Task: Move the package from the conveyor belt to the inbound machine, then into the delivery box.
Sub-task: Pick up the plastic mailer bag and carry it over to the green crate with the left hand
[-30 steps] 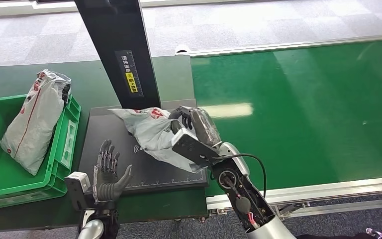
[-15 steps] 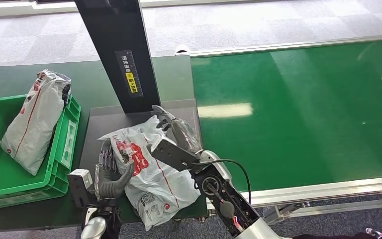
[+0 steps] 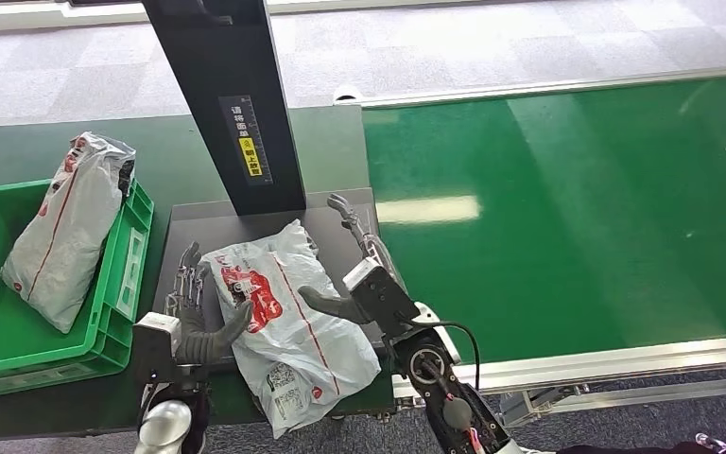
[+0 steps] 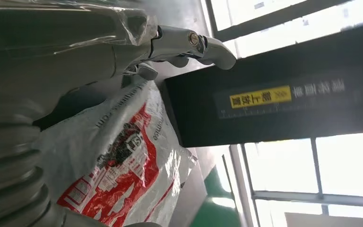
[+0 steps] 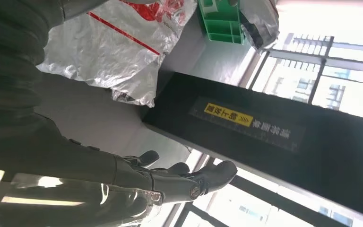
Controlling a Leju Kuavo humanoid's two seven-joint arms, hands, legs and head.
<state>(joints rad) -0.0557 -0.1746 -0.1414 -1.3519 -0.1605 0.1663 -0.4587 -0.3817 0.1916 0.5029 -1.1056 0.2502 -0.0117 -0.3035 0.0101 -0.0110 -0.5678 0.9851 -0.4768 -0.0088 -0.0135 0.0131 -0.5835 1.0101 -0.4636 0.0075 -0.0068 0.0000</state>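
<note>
Package (image 3: 284,326): crinkled, glossy white plastic

We see a floor of grey carpet tiles (image 3: 492,43) far beyond the right robot hand (image 3: 364,274), past the dark green table (image 3: 19,156). Behind the left robot hand (image 3: 194,317), tall windows (image 4: 307,170) with dark frames let in strong daylight. We also find bright windows (image 5: 312,80) beyond the right robot hand in its wrist view.
</note>
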